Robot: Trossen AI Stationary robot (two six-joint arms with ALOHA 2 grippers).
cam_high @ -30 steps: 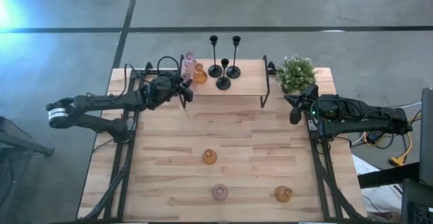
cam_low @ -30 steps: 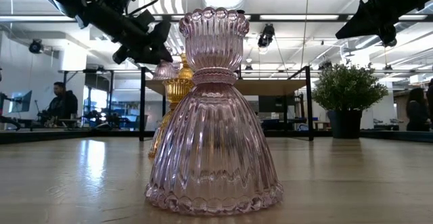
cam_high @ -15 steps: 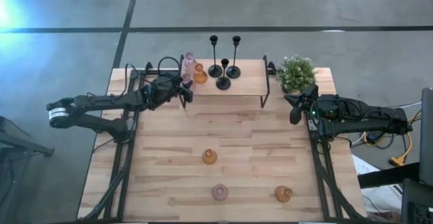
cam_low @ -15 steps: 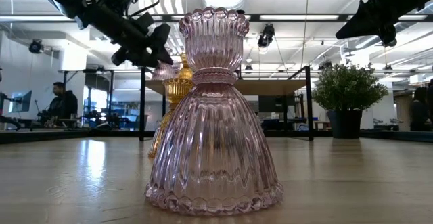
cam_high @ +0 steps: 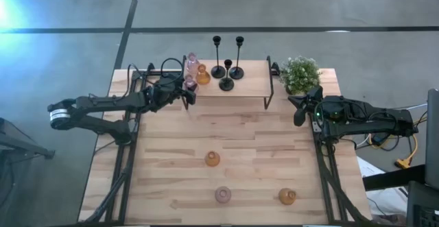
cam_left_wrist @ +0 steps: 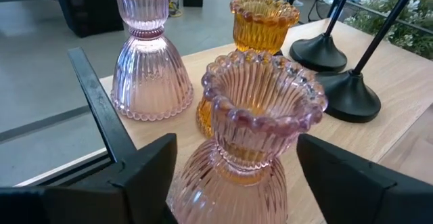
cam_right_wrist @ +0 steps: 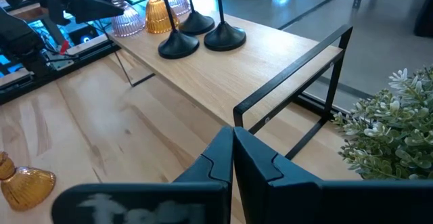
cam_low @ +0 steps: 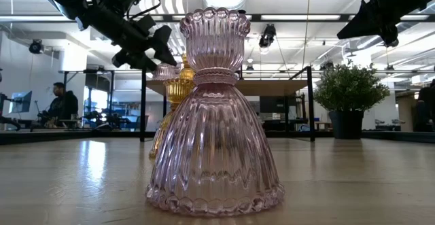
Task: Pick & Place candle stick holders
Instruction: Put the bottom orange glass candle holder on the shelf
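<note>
On the raised wooden shelf at the table's far side stand three black stemmed candle stick holders, a pink glass one and an amber one. A second pink glass holder rests on its base at the shelf's left end. My left gripper is open around it, one finger on each side, and I see a gap at both. My right gripper hangs shut above the table's right side, near the plant. Three more glass holders, amber, pink and amber, stand on the near half of the table.
A green bushy plant stands at the far right, beside the shelf's black metal frame. The pink holder on the table fills the low view. Bare wood lies between the shelf and the three near holders. A seated person shows in the room behind.
My left gripper has opened in place and let go of the pink glass holder, which stays standing upright on the shelf's left end. Neither arm has moved otherwise.
</note>
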